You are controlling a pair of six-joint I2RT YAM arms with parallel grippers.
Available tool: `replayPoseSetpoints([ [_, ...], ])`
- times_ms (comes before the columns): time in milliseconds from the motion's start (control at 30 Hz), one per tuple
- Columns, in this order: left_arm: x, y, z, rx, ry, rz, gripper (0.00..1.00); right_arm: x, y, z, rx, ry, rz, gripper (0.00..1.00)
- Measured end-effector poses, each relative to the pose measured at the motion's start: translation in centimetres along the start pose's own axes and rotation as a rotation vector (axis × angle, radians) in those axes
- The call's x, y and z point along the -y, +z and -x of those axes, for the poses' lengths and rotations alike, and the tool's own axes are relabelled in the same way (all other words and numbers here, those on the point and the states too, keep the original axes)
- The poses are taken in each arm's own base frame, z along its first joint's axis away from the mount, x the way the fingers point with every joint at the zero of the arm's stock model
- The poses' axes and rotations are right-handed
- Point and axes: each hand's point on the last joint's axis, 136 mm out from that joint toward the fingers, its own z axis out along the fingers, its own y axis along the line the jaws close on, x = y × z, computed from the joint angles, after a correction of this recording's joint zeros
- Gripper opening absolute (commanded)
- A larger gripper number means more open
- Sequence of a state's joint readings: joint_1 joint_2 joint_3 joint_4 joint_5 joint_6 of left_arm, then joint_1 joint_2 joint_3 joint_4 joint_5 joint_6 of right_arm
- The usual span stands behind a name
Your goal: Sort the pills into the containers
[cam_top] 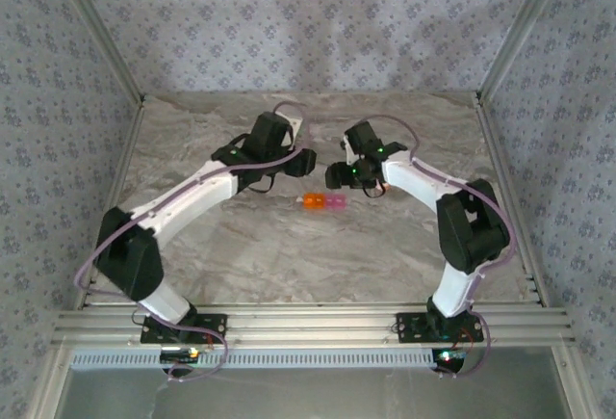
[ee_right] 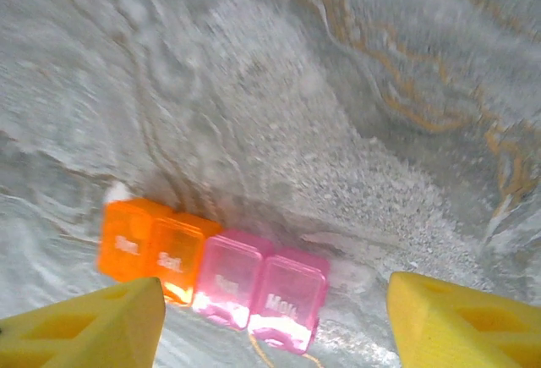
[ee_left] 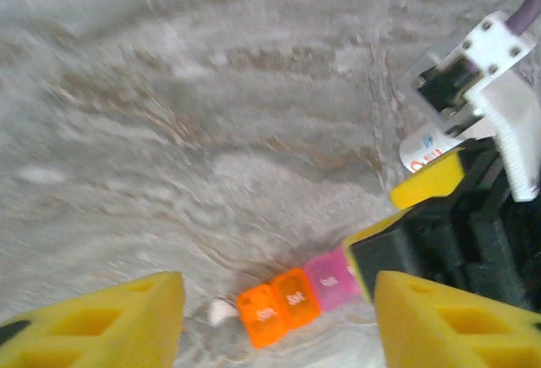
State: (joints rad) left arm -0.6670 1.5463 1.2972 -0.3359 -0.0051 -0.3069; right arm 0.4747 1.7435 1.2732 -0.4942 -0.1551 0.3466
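Observation:
The containers [cam_top: 323,201] are a short strip of translucent compartments, orange on the left and pink on the right, lying mid-table with their lids down. In the left wrist view the containers [ee_left: 292,299] lie between my fingers, with one white pill [ee_left: 222,310] touching the orange end. My left gripper [ee_left: 277,321] hangs open above them. In the right wrist view the containers [ee_right: 211,271] sit low and left, and the pill [ee_right: 117,191] peeks out behind the orange end. My right gripper [ee_right: 275,309] is open too, empty. Left gripper [cam_top: 306,161] and right gripper [cam_top: 335,176] face each other just behind the strip.
A small white bottle [ee_left: 423,150] with an orange-red band lies behind the right gripper's black body [ee_left: 439,245]. The marble-patterned table [cam_top: 289,255] is bounded by aluminium rails and patterned walls at the left, right and back.

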Motion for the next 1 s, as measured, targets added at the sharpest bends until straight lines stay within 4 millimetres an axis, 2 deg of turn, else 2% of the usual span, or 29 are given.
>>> replayPoseSetpoints([
  [100, -1.8, -2.0, 1.0, 0.086, 0.001, 0.059, 0.98, -0.6, -2.9, 1.8, 0.071, 0.000, 0.029, 0.74],
  [267, -6.0, -4.6, 1.3, 0.188, -0.001, 0.194, 0.98, -0.1, -8.6, 4.5, 0.218, 0.027, 0.058, 0.84],
  [333, -7.8, -5.9, 1.3, 0.235, 0.000, 0.255, 0.98, 1.0, -11.4, 5.6, 0.292, 0.050, 0.056, 0.92],
  [367, -8.7, -6.6, 1.3, 0.262, 0.005, 0.284, 0.98, 1.5, -12.6, 6.0, 0.326, 0.060, 0.051, 0.99],
  [433, -10.3, -7.9, 1.3, 0.318, 0.020, 0.337, 0.98, 2.8, -15.1, 6.6, 0.400, 0.085, 0.030, 1.00],
  [533, -12.3, -9.5, 0.9, 0.383, 0.057, 0.401, 0.98, 4.8, -17.7, 6.7, 0.484, 0.119, -0.024, 1.00],
  [600, -13.3, -10.0, 0.7, 0.415, 0.098, 0.445, 0.98, 6.2, -18.6, 6.7, 0.524, 0.139, -0.068, 1.00],
  [700, -15.2, -9.8, -0.5, 0.413, 0.159, 0.531, 0.98, 8.9, -18.6, 5.8, 0.543, 0.183, -0.160, 0.99],
  [833, -18.5, -9.8, -2.5, 0.403, 0.171, 0.625, 0.98, 13.3, -17.2, 4.4, 0.575, 0.243, -0.313, 1.00],
  [1000, -22.5, -10.2, -5.4, 0.384, 0.141, 0.723, 0.98, 17.6, -15.1, 2.3, 0.602, 0.255, -0.485, 1.00],
])
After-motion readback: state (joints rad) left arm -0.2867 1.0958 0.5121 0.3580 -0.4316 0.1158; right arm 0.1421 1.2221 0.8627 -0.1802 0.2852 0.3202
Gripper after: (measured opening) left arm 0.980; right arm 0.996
